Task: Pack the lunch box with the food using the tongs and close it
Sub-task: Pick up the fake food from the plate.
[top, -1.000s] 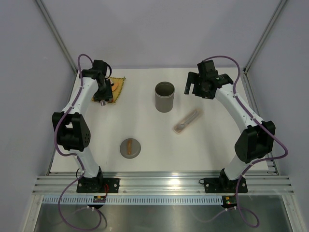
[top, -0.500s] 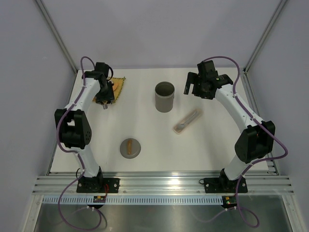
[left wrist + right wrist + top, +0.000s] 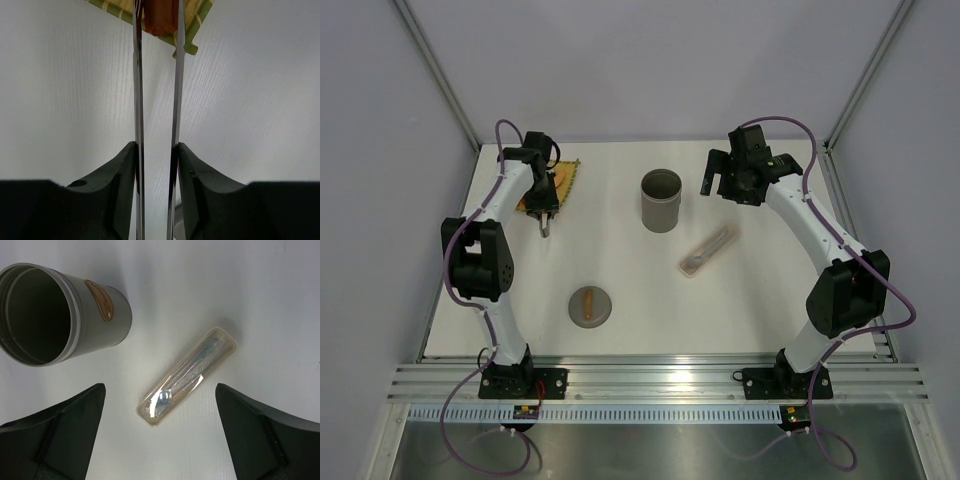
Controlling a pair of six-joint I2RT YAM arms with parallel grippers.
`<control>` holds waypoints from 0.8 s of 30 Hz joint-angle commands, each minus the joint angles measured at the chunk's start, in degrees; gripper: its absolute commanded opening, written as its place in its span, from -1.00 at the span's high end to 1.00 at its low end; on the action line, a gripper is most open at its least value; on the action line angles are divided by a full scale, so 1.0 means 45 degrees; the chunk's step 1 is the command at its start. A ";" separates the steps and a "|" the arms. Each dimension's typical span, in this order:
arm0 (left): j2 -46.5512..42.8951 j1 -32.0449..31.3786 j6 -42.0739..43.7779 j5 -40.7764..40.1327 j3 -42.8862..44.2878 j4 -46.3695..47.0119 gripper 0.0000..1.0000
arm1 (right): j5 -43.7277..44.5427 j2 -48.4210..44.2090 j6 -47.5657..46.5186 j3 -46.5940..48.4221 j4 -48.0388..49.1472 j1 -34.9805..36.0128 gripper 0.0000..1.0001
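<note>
My left gripper [image 3: 156, 147] is shut on the tongs [image 3: 138, 95], one finger pressed against each slim silver arm. The tong tips pinch an orange-red piece of food [image 3: 161, 17] over the edge of the yellow woven mat [image 3: 194, 15]. In the top view the left gripper [image 3: 542, 200] hovers at that mat [image 3: 568, 175], back left. The lunch box [image 3: 661, 201] stands upright with its mouth uncovered, mid-table, and looks empty inside [image 3: 42, 310]. My right gripper [image 3: 735, 180] hangs open, holding nothing, right of the lunch box.
A round grey lid [image 3: 590, 306] with a brown handle lies near the front left. A pale oblong cutlery case [image 3: 187, 377] holding a spoon lies right of the canister, below my right gripper [image 3: 160, 387]. Metal frame posts rise at the back corners.
My left gripper has squeezed the tongs narrower and shifted slightly right and nearer along the mat's edge. The right arm has not moved.
</note>
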 commanded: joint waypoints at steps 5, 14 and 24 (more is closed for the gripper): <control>-0.0521 -0.0073 -0.0112 0.0016 0.0760 -0.0104 0.53 | -0.0265 -0.0251 -0.0014 0.0201 0.0272 0.0054 -0.99; -0.1088 -0.0073 -0.0229 -0.0062 0.1112 -0.0202 0.79 | 0.0203 0.0353 -0.0287 0.0241 0.0467 -0.0062 -0.99; -0.1517 -0.0092 -0.0190 0.0094 0.1209 -0.0202 0.89 | -0.0792 0.2732 -0.0170 0.1096 0.0585 -0.0708 -0.99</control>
